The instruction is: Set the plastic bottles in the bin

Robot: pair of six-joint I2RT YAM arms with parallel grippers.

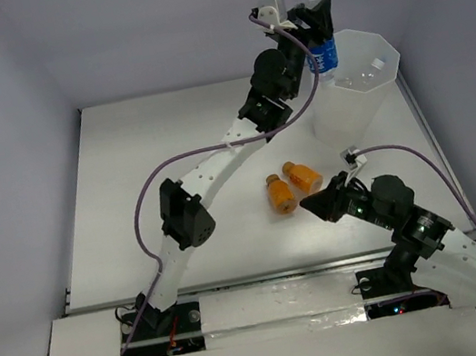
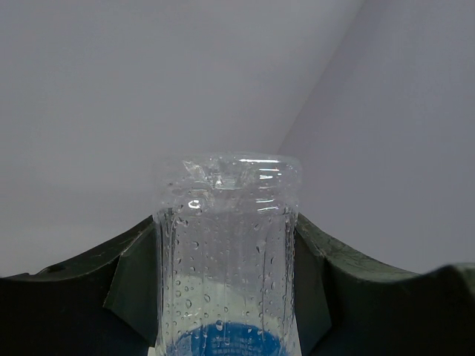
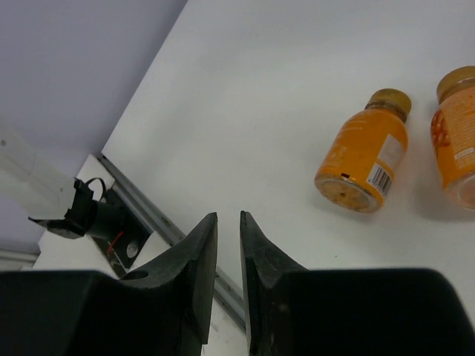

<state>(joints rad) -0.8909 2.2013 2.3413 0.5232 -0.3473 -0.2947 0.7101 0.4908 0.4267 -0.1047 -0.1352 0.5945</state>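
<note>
High beside the left rim of the bin, held the blue-labelled bottle clamped across its body in the left claw, with the clear wet end poking out past the jaws. Seemed to sit at the edge of the rim rather than squarely over the mouth; could not settle the depth from above. Judged the main risk right there: if let go from that spot, might strike the rim and tumble outside, or nudge the tall light bin off its footing. Saw droplets all over the plastic, so might also slip in the grip before any release.

Lower down, found two orange bottles lying on their sides close together on the worktop, well apart from the bin. Had the right claw just beside them, jaws barely parted, nothing between. Judged that slit too narrow for an orange bottle: would only shove it and set it rolling unless widened first. Feared a clash too, with the left arm stretched across the middle and both arms bound for one bin.
</note>
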